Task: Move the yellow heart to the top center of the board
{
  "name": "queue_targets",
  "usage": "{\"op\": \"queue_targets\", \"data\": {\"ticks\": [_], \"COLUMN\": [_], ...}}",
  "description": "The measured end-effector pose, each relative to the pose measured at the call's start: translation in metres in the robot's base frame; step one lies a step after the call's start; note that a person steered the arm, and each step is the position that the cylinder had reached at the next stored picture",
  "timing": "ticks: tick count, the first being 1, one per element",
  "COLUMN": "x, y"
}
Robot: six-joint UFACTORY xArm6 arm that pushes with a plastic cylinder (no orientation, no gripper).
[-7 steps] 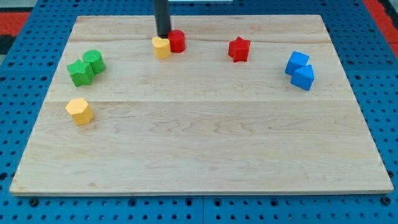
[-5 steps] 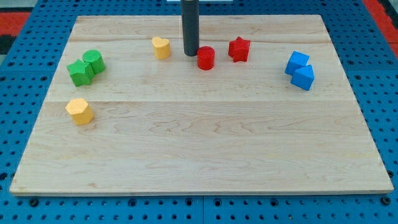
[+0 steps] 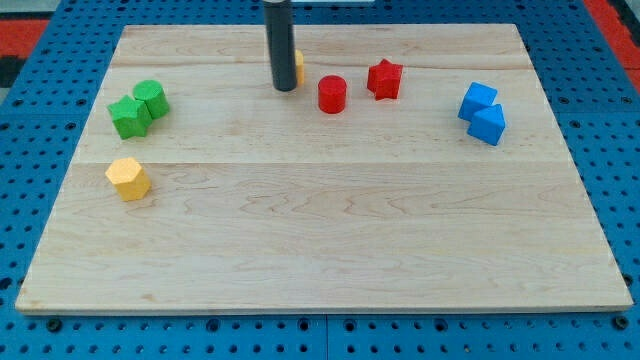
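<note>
The yellow heart (image 3: 298, 67) is near the top of the board, a little left of centre. Only a thin yellow sliver of it shows, right of the dark rod that hides the rest. My tip (image 3: 285, 88) rests on the board just in front of the heart and at its left side, touching it or nearly so. A red cylinder (image 3: 332, 94) stands a short way right of the tip, apart from the heart. A red star (image 3: 385, 78) lies further right.
Two green blocks (image 3: 138, 108) sit together at the view's left. A yellow hexagon block (image 3: 128, 178) lies below them. Two blue blocks (image 3: 483, 112) sit together at the view's right. The wooden board (image 3: 320, 230) lies on a blue pegboard.
The rod pushed the red cylinder right, away from the heart, then swung back left. The heart has shifted right and is now mostly hidden behind the rod.
</note>
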State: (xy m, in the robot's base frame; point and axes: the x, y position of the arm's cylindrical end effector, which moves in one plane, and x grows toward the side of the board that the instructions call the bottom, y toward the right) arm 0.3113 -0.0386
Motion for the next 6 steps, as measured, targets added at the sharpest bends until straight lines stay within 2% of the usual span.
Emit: {"op": "queue_targets", "data": {"ticks": [2, 5, 6], "x": [-0.015, -0.074, -0.075], "y": [0.000, -0.001, -0.001]}}
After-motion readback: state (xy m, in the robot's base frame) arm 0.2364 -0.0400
